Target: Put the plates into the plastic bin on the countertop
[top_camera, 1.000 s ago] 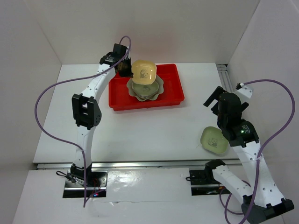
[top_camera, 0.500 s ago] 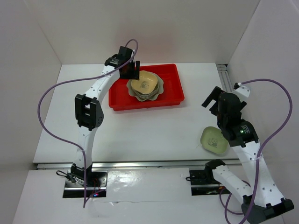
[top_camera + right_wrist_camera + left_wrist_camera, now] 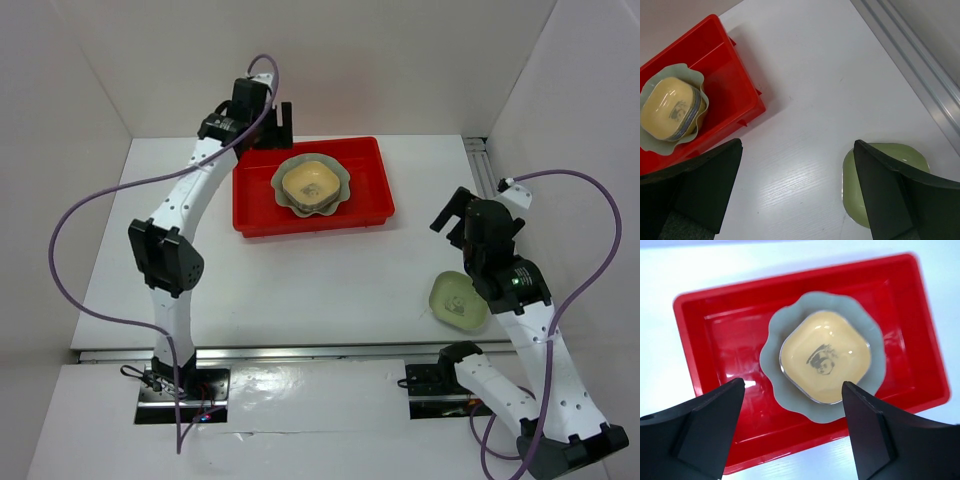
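Yellow panda dish (image 3: pixel 312 184) is sitting nested in the pale green scalloped dish (image 3: pixel 341 186) inside the red bin (image 3: pixel 256 205), so this placement is being judged complete. The left gripper (image 3: pixel 279 125) is best being raised straight up, so the stack is not nudged. A light green dish (image 3: pixel 458 302) is lying on the countertop (image 3: pixel 300 280), well right of the bin; a rim grasp is being judged safest, with one finger slid under the edge. Left jaws are being held wide above the stack, gripping and touching nothing. The right gripper (image 3: pixel 797 145) is likewise being held wide and empty, clear of the light green dish.
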